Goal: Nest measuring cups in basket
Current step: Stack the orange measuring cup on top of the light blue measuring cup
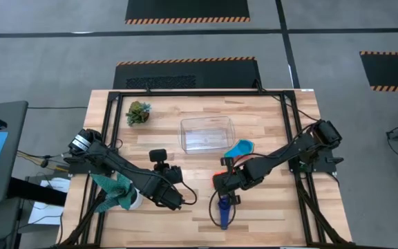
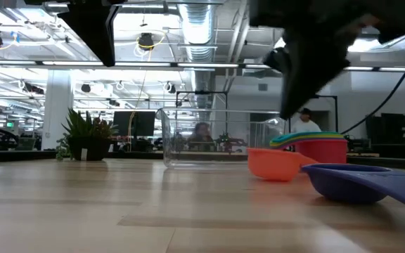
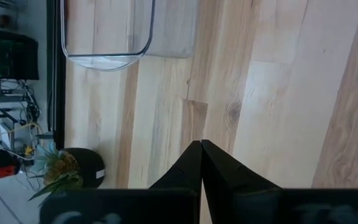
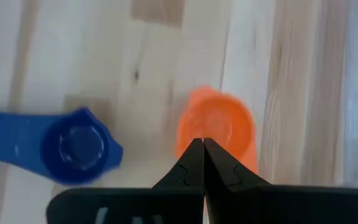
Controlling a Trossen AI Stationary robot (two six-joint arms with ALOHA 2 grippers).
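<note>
Measuring cups lie scattered outside the basket [image 1: 206, 133]: I see the orange cup [image 4: 216, 129] directly beneath my right gripper [image 4: 199, 149], whose fingers are pressed together and hold nothing. The dark blue cup [image 4: 73, 148] sits just beside the orange one on the table [image 1: 268, 214]. A light blue cup [image 1: 240, 148] rests near the basket's corner. My left gripper [image 3: 200, 149] hangs over bare wood, fingers together, well apart from the cups.

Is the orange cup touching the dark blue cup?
Apart. The right wrist view shows bare wood between the orange cup and the dark blue cup.
</note>
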